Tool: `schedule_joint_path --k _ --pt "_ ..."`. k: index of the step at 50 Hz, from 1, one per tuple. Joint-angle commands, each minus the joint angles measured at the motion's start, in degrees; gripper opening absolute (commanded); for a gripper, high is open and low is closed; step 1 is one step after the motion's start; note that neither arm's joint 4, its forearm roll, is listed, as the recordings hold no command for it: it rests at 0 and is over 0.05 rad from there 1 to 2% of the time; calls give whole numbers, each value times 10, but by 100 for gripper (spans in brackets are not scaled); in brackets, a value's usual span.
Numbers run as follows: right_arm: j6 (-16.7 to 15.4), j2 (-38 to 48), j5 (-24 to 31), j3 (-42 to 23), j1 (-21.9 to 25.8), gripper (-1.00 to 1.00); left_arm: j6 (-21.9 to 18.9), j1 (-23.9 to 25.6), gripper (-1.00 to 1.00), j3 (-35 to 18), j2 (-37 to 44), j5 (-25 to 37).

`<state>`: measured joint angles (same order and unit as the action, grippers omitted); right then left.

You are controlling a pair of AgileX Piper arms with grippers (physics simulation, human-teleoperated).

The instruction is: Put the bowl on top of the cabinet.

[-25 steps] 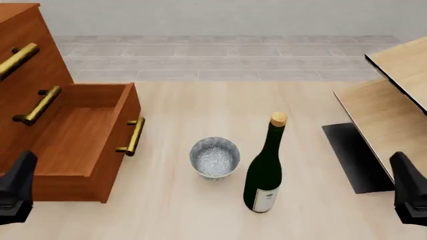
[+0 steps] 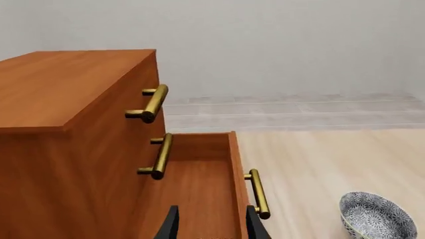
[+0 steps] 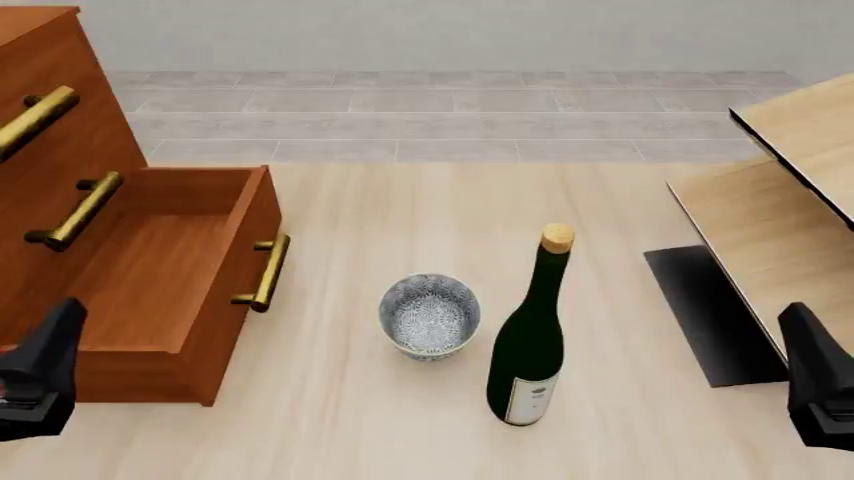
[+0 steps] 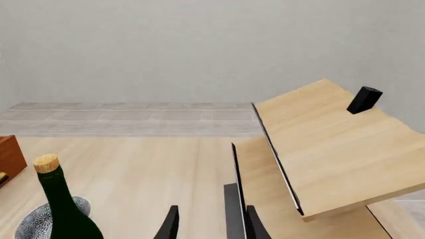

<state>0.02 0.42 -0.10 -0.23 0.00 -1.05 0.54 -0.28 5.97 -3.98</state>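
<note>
Speckled white bowl (image 3: 430, 316) sits untouched on the table between the open drawer (image 3: 160, 262) and bottle (image 3: 530, 340). Left gripper (image 3: 38, 386) has edged inward; fingers parted, empty. Right gripper (image 3: 817, 385) unmoved, also parted. Cabinet (image 2: 63, 92) top bare.

Speckled bowl (image 3: 429, 316) beside wine bottle (image 3: 531, 340)

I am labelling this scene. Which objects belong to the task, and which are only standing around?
Belong to the job: the bowl; the cabinet, lowest drawer open.

Just standing about: the wine bottle; the pale wood furniture.
</note>
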Motion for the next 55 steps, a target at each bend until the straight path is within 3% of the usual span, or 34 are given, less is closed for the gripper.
schedule_joint_path --k 1,17,20,40,55 --pt "0 0 0 0 0 100 -6 37 100 -8 110 -67" --pt "0 0 0 0 0 100 3 135 100 -80 287 -129" --pt "0 0 0 0 0 100 1 172 100 -108 308 -115" --pt "0 0 0 0 0 100 -27 249 100 -191 410 -89" --pt "0 0 0 0 0 100 -7 290 100 -249 484 -54"
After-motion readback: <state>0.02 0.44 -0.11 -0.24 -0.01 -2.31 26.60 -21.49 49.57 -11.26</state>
